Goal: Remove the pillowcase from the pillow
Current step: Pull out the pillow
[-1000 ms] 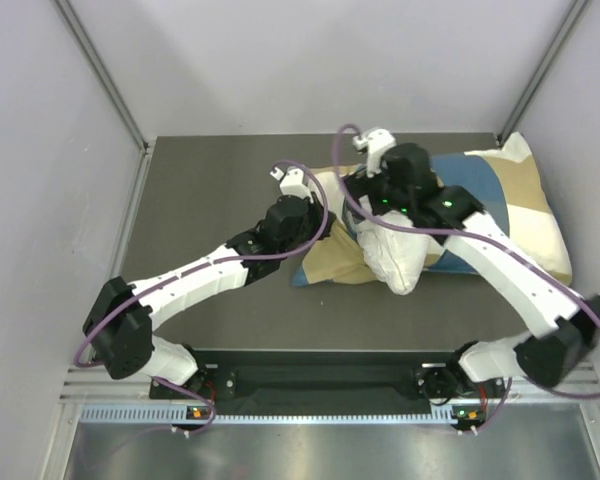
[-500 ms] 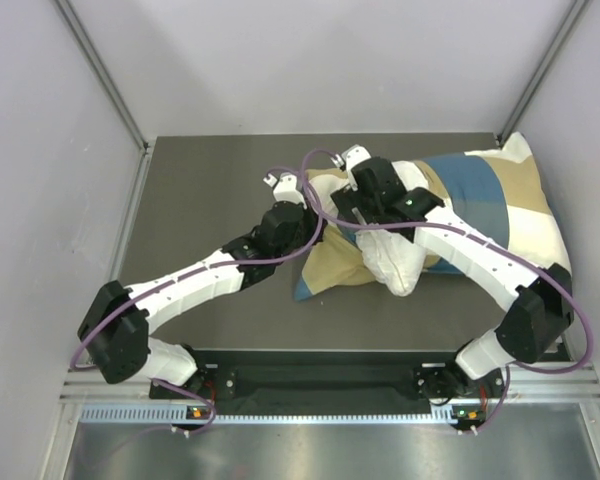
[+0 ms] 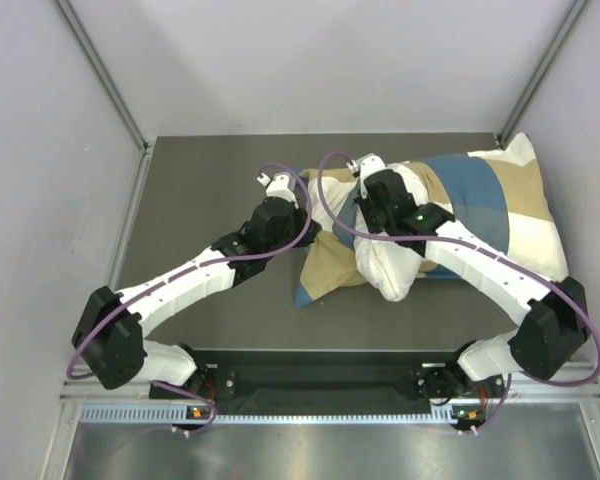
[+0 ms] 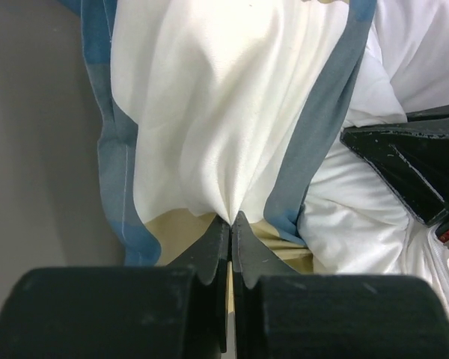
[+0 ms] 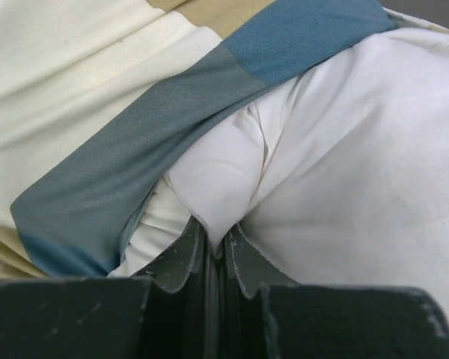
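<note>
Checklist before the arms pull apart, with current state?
1. Left gripper shut on pillowcase: ok.
2. Right gripper shut on pillow, white cloth only: ok.
3. A pillow corner is out of the pillowcase opening: ok.
4. Pillow free of the pillowcase: not ok, most is inside.
5. How deep either grip bites: cannot tell.

Blue, tan and cream checked pillowcase (image 3: 480, 195), plain white pillow (image 3: 386, 272), dark grey table (image 3: 200, 190)
</note>
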